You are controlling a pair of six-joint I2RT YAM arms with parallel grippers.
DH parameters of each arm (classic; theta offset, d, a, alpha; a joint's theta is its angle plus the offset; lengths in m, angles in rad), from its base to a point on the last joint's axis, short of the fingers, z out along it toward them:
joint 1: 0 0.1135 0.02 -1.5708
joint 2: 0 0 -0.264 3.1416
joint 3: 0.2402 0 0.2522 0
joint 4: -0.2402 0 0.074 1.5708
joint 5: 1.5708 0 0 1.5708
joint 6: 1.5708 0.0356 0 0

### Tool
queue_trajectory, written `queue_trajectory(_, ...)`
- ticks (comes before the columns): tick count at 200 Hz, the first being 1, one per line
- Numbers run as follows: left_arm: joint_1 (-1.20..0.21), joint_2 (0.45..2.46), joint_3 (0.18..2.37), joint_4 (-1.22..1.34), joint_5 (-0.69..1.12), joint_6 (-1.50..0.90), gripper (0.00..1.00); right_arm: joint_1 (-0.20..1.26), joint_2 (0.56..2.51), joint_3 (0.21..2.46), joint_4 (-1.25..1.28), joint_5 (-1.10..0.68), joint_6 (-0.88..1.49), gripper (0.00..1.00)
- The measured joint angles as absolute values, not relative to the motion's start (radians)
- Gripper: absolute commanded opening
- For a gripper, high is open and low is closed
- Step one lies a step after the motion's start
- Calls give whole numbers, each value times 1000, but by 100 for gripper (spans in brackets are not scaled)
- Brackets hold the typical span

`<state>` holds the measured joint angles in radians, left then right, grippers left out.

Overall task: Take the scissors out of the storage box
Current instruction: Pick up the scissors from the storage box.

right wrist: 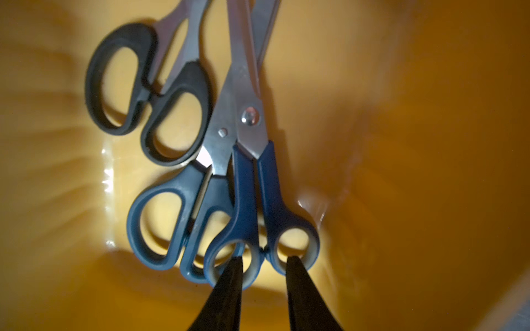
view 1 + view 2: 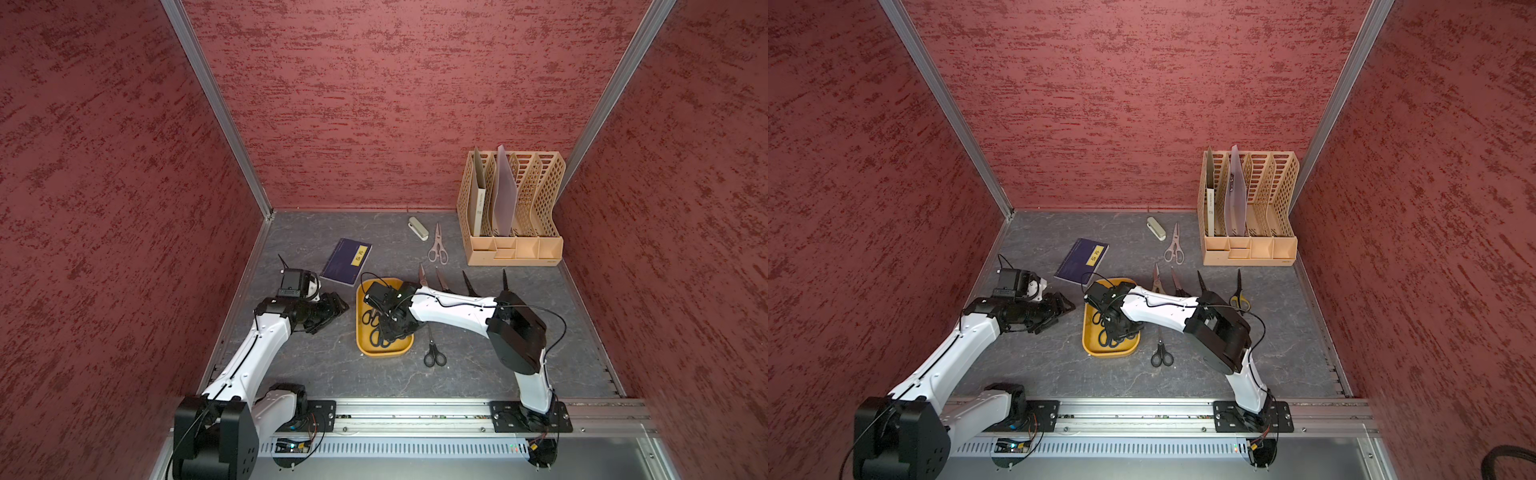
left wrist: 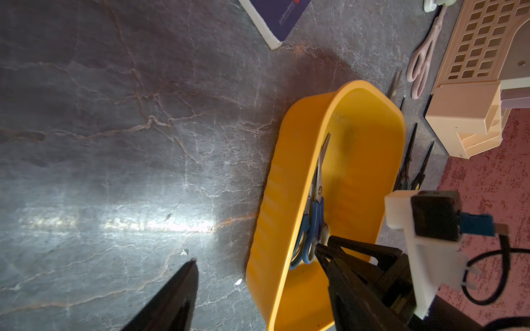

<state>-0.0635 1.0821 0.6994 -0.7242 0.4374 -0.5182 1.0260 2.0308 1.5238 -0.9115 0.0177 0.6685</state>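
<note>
The mustard-yellow storage box [image 2: 384,353] sits mid-table; it also shows in a top view [image 2: 1108,354]. In the right wrist view three pairs of scissors lie in it: black-handled [image 1: 120,86], dark-blue-handled [image 1: 160,212] and blue-handled [image 1: 252,189]. My right gripper [image 1: 263,258] is down inside the box [image 1: 430,143], a fingertip in each blue handle loop, still part open. My left gripper [image 2: 332,305] hovers open just left of the box [image 3: 286,172]. Several more scissors lie outside, among them pinkish shears [image 2: 437,246] and a black pair [image 2: 434,354].
A dark-blue notebook [image 2: 346,261] lies behind the left gripper. A small stapler [image 2: 418,228] and a tall beige file organizer [image 2: 511,208] stand at the back right. Scissor blades [image 2: 442,280] poke out from behind the right forearm. Red walls enclose three sides.
</note>
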Motion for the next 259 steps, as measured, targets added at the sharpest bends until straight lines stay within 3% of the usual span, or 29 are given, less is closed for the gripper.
queue_trajectory(116, -32, 1082, 699, -731, 438, -498, 75, 1023, 2082, 1524, -868, -15, 665, 30)
queue_trajectory(182, -17, 1082, 699, -732, 444, -492, 75, 1023, 2079, 1523, -857, -11, 677, 10)
queue_trajectory(259, -15, 1093, 699, -732, 445, -488, 75, 1023, 2046, 1525, -881, 15, 673, 5)
